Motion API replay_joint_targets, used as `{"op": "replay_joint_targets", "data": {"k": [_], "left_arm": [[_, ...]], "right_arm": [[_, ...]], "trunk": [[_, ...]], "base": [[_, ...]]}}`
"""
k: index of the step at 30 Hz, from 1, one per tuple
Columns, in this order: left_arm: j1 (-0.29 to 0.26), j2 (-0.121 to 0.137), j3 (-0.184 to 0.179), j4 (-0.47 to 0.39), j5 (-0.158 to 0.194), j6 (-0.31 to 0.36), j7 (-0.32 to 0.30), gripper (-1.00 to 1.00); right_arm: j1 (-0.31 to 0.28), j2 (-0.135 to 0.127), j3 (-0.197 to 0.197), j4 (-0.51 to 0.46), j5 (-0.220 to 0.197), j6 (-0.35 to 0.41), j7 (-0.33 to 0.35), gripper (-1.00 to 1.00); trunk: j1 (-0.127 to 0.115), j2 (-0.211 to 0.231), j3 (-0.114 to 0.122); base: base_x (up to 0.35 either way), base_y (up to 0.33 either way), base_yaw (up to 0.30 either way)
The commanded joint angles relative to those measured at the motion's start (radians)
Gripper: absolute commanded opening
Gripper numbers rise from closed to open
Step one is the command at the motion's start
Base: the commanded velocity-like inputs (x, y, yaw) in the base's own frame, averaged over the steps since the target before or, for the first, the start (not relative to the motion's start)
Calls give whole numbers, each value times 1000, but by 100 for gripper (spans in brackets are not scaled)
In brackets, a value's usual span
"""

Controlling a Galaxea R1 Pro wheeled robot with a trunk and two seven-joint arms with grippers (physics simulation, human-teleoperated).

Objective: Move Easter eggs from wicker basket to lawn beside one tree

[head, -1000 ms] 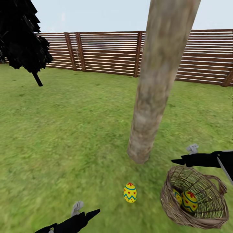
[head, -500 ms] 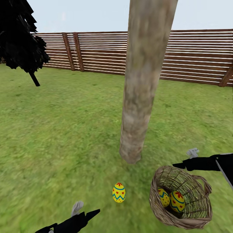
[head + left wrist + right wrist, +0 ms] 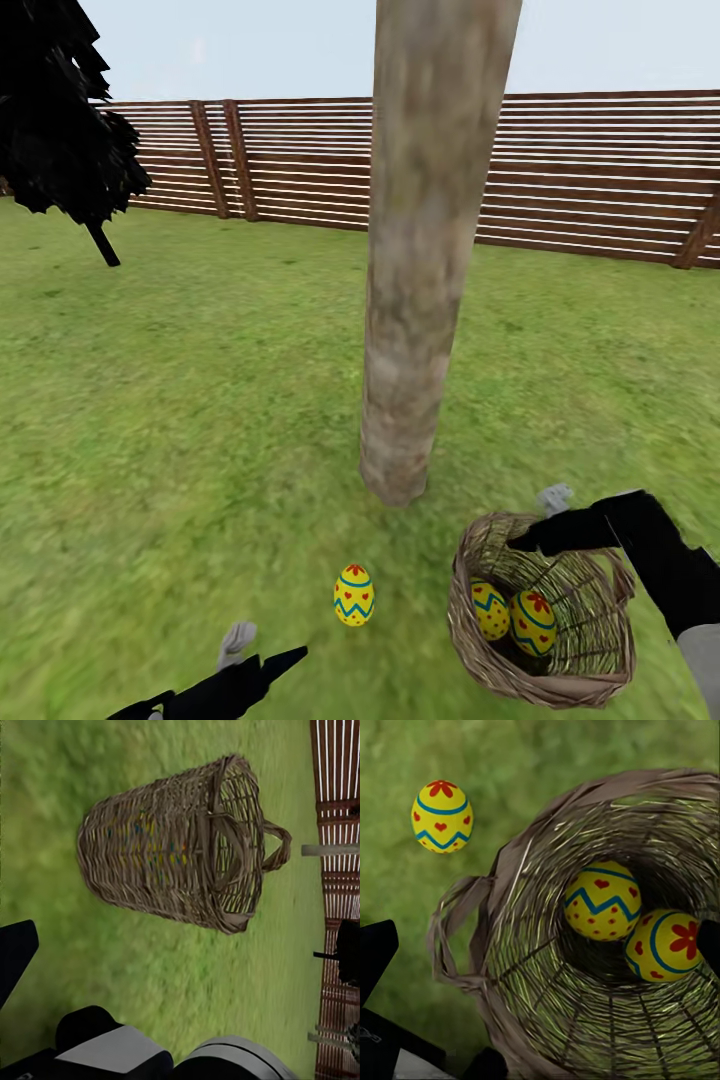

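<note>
One yellow Easter egg (image 3: 354,595) stands on the lawn (image 3: 200,420) just in front of the pale tree trunk (image 3: 405,400). To its right the wicker basket (image 3: 590,650) tilts on the grass with two eggs (image 3: 489,610) (image 3: 533,622) inside. My right gripper (image 3: 535,522) hangs open over the basket's far rim, nothing between its fingers. In the right wrist view both basket eggs (image 3: 601,900) (image 3: 667,945) lie side by side to the right of the loop handle (image 3: 457,922), and the lone egg (image 3: 442,815) rests outside on the grass. My left gripper (image 3: 268,650) is open and low, left of the lone egg.
A brown slat fence (image 3: 560,170) runs across the back. A dark cypress-like tree (image 3: 60,110) stands at the far left. Grass stretches wide on both sides of the trunk. The left wrist view has the basket's side (image 3: 150,862) on grass.
The whole view has shifted, so the camera moved. My right gripper has come down and in, from beside the basket to over its far rim. The eggs lie as before.
</note>
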Motion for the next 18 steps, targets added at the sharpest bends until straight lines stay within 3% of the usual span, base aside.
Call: {"op": "replay_joint_targets", "data": {"k": [1, 7, 15, 18], "left_arm": [[0, 2, 0, 1, 8, 8, 0, 100], [0, 4, 0, 2, 9, 8, 0, 100], [0, 4, 22, 2, 9, 8, -1, 100], [0, 4, 26, 2, 9, 8, -2, 100]], "right_arm": [[-1, 13, -2, 6, 35, 2, 3, 100], [-1, 49, -2, 34, 83, 0, -76, 100], [-1, 56, -5, 61, 88, -46, -172, 100], [-1, 56, -9, 71, 86, -53, -198, 100]], "trunk": [[0, 0, -1], [0, 0, -1], [0, 0, -1], [11, -21, -10]], "base": [[0, -4, 0], [0, -1, 0], [0, 0, 0], [0, 0, 0]]}}
